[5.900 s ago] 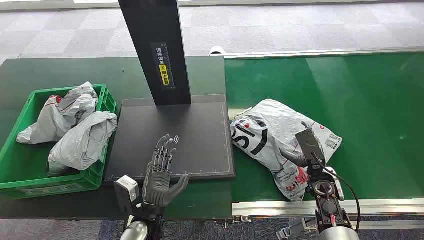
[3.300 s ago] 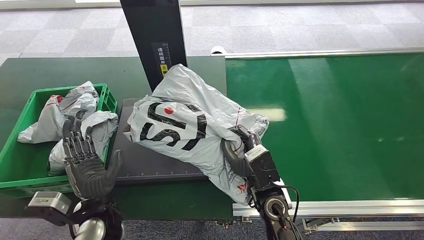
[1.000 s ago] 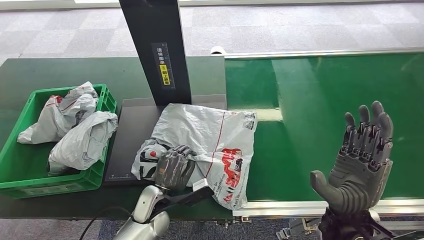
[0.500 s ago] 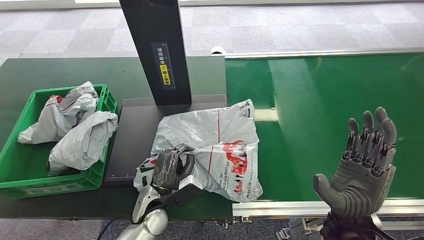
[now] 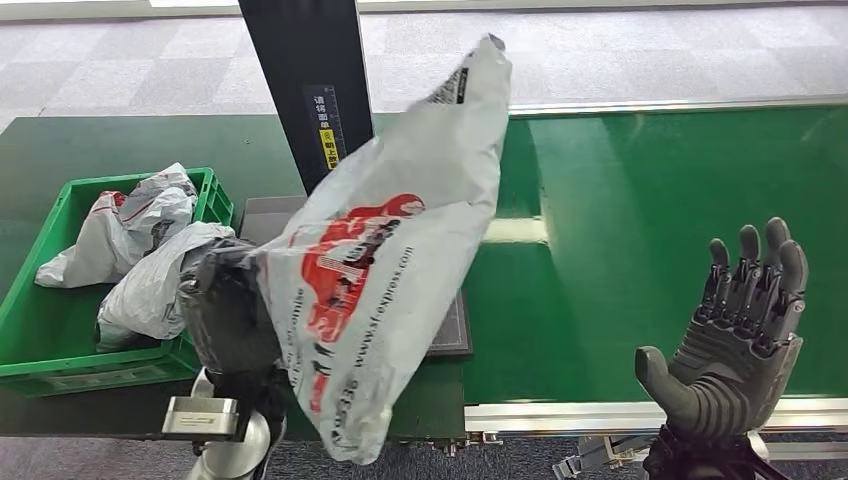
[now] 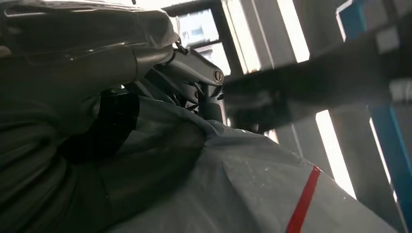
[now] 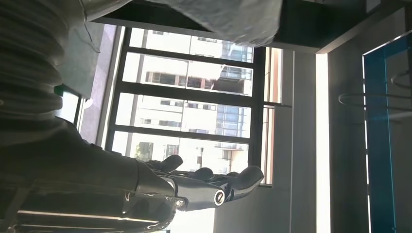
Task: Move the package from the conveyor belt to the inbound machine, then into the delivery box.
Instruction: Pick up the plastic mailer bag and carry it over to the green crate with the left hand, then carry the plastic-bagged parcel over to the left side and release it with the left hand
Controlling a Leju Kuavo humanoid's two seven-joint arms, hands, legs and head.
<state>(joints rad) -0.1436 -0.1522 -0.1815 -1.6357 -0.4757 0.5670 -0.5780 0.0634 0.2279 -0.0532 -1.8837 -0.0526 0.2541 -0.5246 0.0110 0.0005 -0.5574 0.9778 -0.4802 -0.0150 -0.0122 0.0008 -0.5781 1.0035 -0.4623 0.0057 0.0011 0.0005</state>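
My left hand [image 5: 225, 320] grips a large grey package [image 5: 385, 240] with red print and holds it up in the air in front of the black scanner platform [image 5: 450, 330] of the inbound machine. The bag hangs stretched from near the machine's black post [image 5: 305, 80] down to the table's front edge. Close up in the left wrist view, the left hand [image 6: 145, 63] clutches the crumpled grey plastic [image 6: 252, 189]. My right hand [image 5: 740, 330] is raised over the green conveyor belt [image 5: 660, 190] near its front edge, fingers spread and empty. The same empty right hand [image 7: 194, 187] appears in the right wrist view.
A green delivery box [image 5: 30, 270] stands at the left of the platform with two grey packages [image 5: 135, 250] inside. The conveyor's metal front rail [image 5: 560, 412] runs along the bottom right. Grey carpet lies beyond the table.
My left hand has lifted the package off the scanner platform and swung it upward and leftward; it lay flat half a second ago. The right hand has stayed raised and spread.
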